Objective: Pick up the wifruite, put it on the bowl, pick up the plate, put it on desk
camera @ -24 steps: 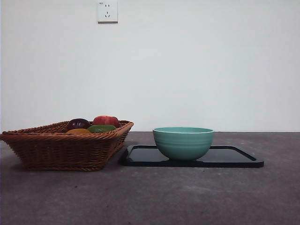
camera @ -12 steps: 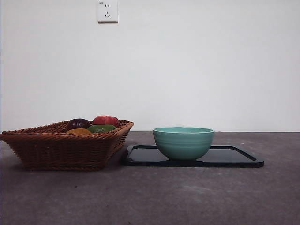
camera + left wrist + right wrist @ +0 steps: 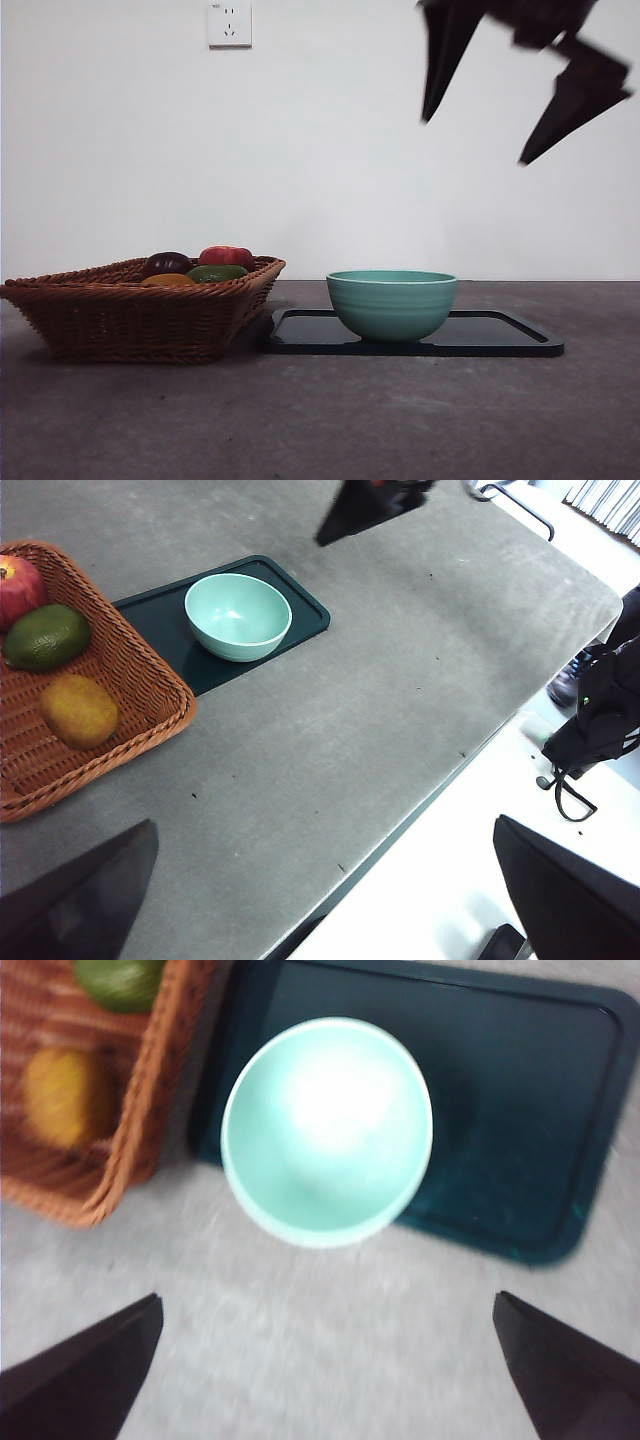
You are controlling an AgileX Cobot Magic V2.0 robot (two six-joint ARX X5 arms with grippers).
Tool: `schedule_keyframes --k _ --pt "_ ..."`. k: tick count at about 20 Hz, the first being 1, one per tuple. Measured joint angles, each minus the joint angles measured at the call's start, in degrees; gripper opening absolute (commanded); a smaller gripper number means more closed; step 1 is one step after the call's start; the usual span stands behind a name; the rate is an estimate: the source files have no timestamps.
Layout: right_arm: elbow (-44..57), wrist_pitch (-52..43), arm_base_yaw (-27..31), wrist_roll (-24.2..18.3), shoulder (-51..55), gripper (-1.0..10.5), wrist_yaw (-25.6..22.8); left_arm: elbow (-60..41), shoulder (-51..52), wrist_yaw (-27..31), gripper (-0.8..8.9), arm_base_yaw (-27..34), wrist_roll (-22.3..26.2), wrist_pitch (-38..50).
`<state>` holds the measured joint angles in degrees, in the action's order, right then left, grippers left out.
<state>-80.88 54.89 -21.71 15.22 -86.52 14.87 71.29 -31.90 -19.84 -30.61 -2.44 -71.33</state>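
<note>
2 steps asked, neither begun by the look of it: wifruite (image 3: 79, 710) not yet lifted, bowl (image 3: 391, 303) unfilled. First step in hand, then, at the approach stage only.

Nearest in the front view, bare desk (image 3: 330, 420) across the lower frame. Further back, at lower left, a brown wicker basket (image 3: 130, 315) holding 4 fruits: the yellow-orange wifruite low against the near rim, a green fruit (image 3: 217, 272) beside it, a red apple (image 3: 226, 256) and a dark purple fruit (image 3: 166, 263) behind. Just right of the basket, apart from it, a flat black tray (image 3: 500, 340) with the mint-teal bowl standing on its left part. Bowl empty, as seen in the right wrist view. At the back, a white wall with a socket (image 3: 229, 23) at the upper left.

Right gripper (image 3: 520, 100) high at the upper right of the front view, blurred, jaws spread wide, nothing between them; hanging above the bowl and well clear of it. Left gripper (image 3: 320, 900) also wide open and empty, high above the desk's near edge, apparently waiting.

Next move, as a judgement: travel toward the basket at the left of the frame, descent over the wifruite, jaws closing on its sides without nudging the green fruit close by.
</note>
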Motion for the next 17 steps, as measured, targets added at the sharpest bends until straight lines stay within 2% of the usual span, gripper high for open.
schedule_keyframes --k 7,11,17 --pt "-5.7 -1.0 0.4 -0.4 -13.2 5.6 -0.2 0.0 0.0 0.0 5.66 0.0 0.0 0.0" --pt "-5.7 -3.4 0.7 -0.4 -17.6 5.6 -3.1 0.0 0.0 0.0 5.66 0.0 0.0 0.0" --pt "-5.7 -6.5 1.4 -0.4 -23.0 4.8 -4.4 0.0 0.0 0.0 5.66 0.0 0.0 0.0"
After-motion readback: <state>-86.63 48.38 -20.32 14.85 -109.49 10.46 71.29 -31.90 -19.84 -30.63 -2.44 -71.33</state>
